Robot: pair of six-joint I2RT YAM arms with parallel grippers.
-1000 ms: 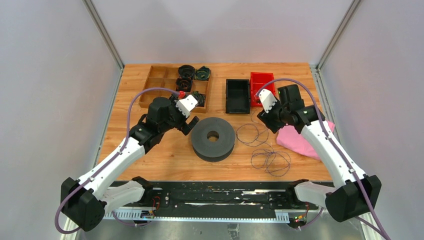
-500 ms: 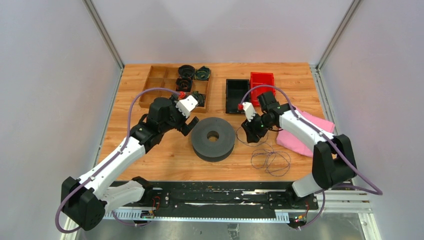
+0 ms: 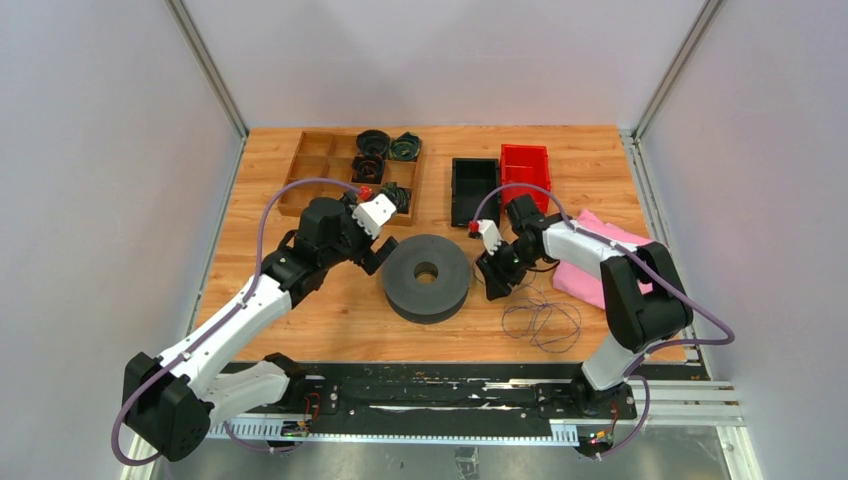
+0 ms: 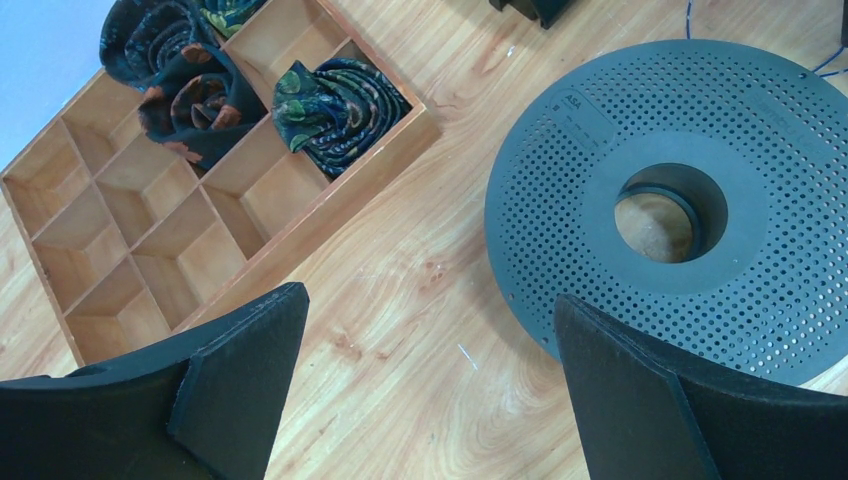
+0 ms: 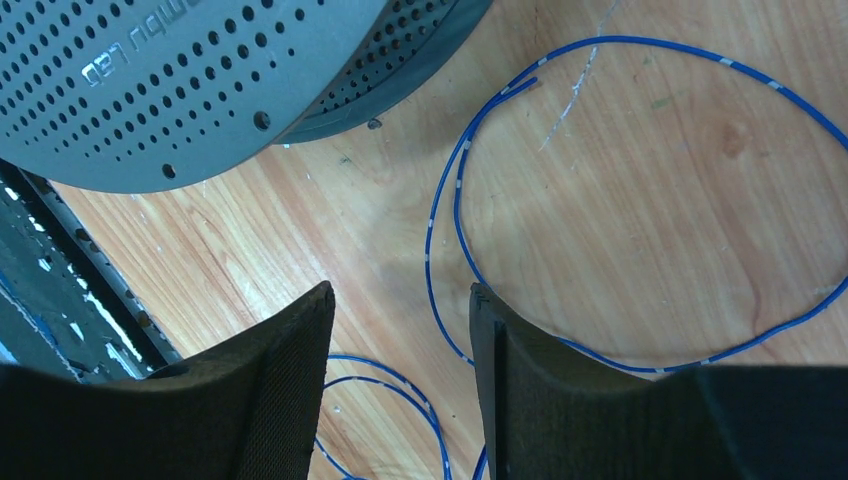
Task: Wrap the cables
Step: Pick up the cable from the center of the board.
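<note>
Cables [image 5: 432, 225] lie loose beside the grey spool [image 4: 580, 130], so right gripper [image 5: 400, 300] straddles one loop half-open, likely to pinch; left gripper [image 4: 430, 300] hovers wide open, empty.

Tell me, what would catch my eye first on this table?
A big grey spool lies flat at the middle of the table. Right of it, thin blue wire sprawls in loose loops, and the right arm holds its jaws apart over one loop. At the far edge, a red bin stands out beside a black bin.
</note>
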